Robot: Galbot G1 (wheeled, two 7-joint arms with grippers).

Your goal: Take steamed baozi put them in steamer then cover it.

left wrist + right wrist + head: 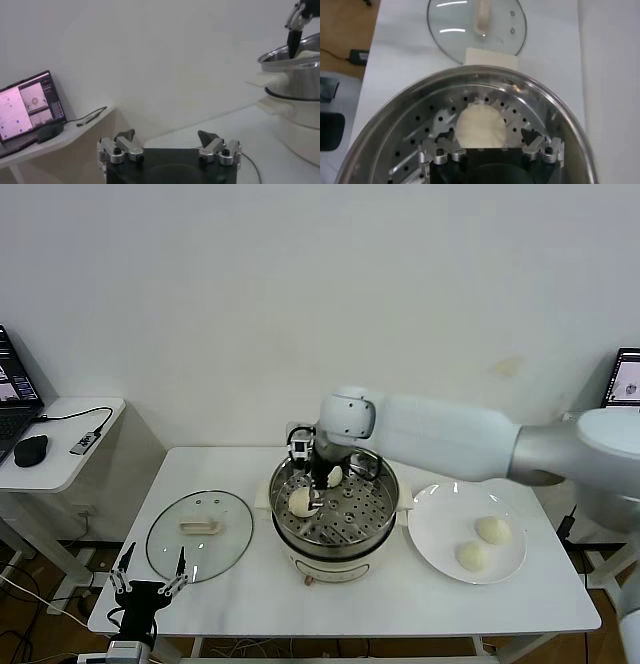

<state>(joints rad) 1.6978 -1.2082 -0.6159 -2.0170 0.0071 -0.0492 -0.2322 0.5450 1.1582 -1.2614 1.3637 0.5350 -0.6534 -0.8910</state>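
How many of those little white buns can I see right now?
4. Two lie in the steamer: one under the right claw, one behind it. Two sit on the plate: and.

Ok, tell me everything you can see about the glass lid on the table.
The lid is a round, clear glass disc with a thin metal rim and a cream handle across its centre. It lies flat on the white table, handle up, to the left of the steamer, apart from it. It is off the pot, so the steamer is uncovered. Nothing touches the lid; the left end effector sits open just beyond its near edge.
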